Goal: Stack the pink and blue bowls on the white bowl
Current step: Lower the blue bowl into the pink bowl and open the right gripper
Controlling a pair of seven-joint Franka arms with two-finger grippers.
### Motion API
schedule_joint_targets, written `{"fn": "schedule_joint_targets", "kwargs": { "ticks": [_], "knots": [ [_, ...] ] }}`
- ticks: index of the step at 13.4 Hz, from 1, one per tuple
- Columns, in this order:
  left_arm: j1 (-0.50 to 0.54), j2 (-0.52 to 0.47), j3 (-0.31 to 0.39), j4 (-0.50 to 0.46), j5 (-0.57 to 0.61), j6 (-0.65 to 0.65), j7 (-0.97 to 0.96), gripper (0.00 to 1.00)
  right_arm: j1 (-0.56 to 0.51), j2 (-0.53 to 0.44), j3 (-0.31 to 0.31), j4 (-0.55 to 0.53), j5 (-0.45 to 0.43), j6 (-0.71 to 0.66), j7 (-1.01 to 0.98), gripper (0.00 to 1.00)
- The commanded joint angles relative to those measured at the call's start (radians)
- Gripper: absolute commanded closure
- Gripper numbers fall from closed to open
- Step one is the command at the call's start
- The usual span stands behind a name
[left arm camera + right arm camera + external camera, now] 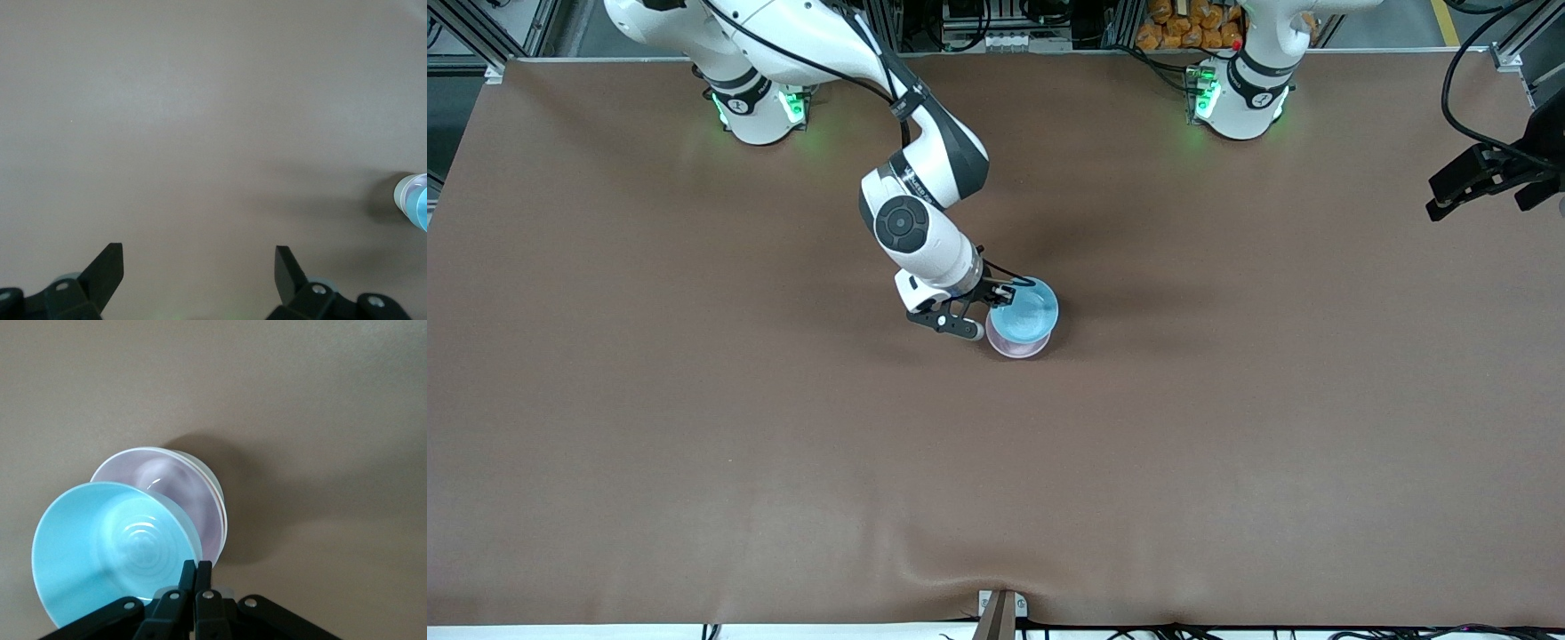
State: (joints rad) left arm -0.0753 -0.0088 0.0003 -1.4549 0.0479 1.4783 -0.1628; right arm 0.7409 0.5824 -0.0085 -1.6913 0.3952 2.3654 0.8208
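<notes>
My right gripper (1003, 295) is shut on the rim of the light blue bowl (1024, 313) near the table's middle. It holds the bowl tilted, just over the pale pink bowl (1017, 348). In the right wrist view the fingers (195, 568) pinch the blue bowl's (107, 547) rim. There the pink bowl (177, 490) sits nested in the white bowl, of which only a thin rim (215, 487) shows. My left gripper (1449, 191) is open and empty, and waits over the left arm's end of the table. Its view (199, 257) shows the stack at the edge, with the white bowl (402, 195).
The brown table cover (694, 427) lies bare around the bowls. A small metal bracket (1000, 609) sits at the table edge nearest the front camera.
</notes>
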Motion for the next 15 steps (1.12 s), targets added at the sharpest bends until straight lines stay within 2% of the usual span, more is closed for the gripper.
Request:
{"fn": "schedule_joint_targets", "kwargs": {
  "ticks": [1, 15],
  "knots": [
    [0.000, -0.020, -0.022, -0.031, -0.014, 0.019, 0.011, 0.00, 0.003, -0.004, -0.002, -0.004, 0.011, 0.011, 0.003, 1.00],
    [0.002, -0.033, -0.066, -0.065, -0.010, 0.057, 0.011, 0.00, 0.005, 0.002, -0.021, -0.004, -0.019, 0.028, 0.000, 1.00]
  ]
}}
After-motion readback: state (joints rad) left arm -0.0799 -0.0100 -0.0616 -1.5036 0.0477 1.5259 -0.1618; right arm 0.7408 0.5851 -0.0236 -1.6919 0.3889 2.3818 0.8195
